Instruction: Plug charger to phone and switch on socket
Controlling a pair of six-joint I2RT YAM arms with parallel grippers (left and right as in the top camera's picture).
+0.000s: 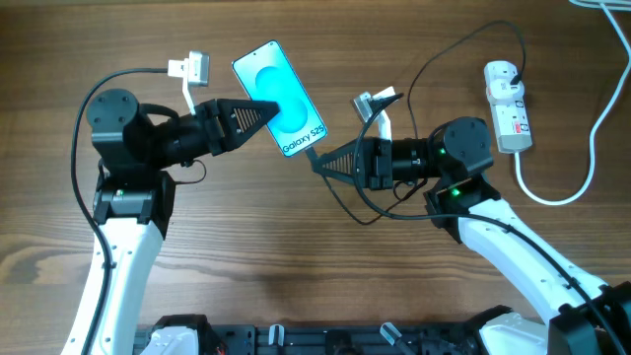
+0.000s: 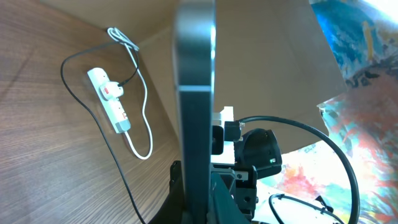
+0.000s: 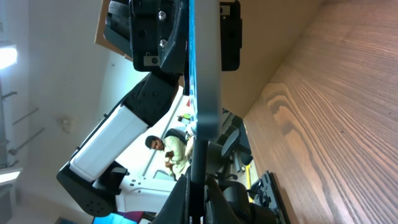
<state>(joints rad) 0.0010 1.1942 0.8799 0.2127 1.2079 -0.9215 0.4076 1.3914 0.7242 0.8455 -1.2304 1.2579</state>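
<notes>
Work is sitting roughly midway: left pincer [image 1: 274, 110] is pinching the phone [image 1: 264, 74] above the tabletop [image 1: 296, 266], while right pincer [image 1: 318, 161] is pinching the charger [image 1: 444, 49] tip against its lower edge, seating unclear. Socket [image 1: 508, 108] is lying well apart, switching seemingly outstanding.

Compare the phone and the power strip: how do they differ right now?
The phone is clamped in the jaws of the left gripper; the power strip lies on the table, touched by neither gripper. The phone has a turquoise screen; the power strip is white with red marks. The black charger cable reaches the power strip; at the phone, its tip is pinched in the right gripper by the bottom edge, seating unclear. Both are oblong.
</notes>
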